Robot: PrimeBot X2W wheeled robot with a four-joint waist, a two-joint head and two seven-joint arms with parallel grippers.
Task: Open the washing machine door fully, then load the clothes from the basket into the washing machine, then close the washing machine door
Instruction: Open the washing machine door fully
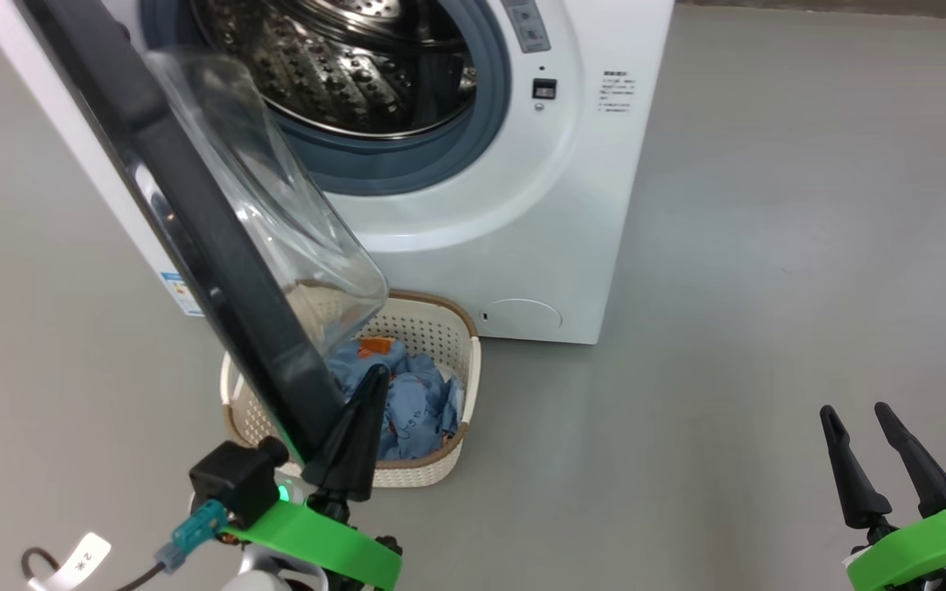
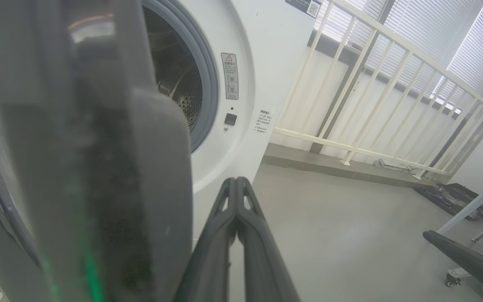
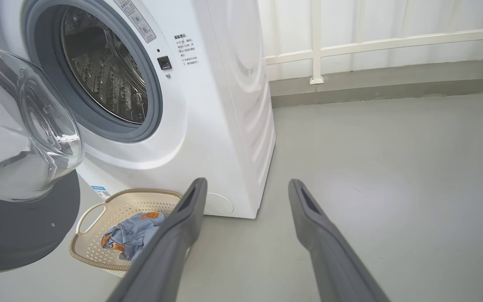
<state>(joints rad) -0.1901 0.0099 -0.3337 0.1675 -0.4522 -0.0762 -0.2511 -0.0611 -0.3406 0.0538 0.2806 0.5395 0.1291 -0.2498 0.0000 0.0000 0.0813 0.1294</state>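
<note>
The washing machine (image 1: pixel 489 205) stands on the grey floor (image 1: pixel 769 287) at the far side, its round opening uncovered so the steel drum (image 1: pixel 342 66) and the grey-blue rubber ring (image 1: pixel 407 168) around it show. The door (image 1: pixel 194 222) is swung out toward the near left, black rim edge-on in the head view, its clear glass bowl (image 1: pixel 276 205) bulging to the right. Below the door's lower end, just in front of the machine, the cream basket (image 1: pixel 440 324) sits on the floor with the light-blue clothes (image 1: pixel 420 406) lying inside it. The left claw (image 1: pixel 374 373) is clenched, its 2 fingers pressed together with nothing between them, and it points up just to the right of the door's lower rim; whether it touches the rim cannot be told. In the left wrist view the same closed claw (image 2: pixel 236 181) rises beside the blurred dark door edge (image 2: pixel 111 167). The right claw (image 1: pixel 855 410) is released, its 2 fingers spread and holding nothing, low at the near right above bare floor, well apart from the machine and basket. A white railing (image 3: pixel 317 42) stands behind the machine on the far right.
</note>
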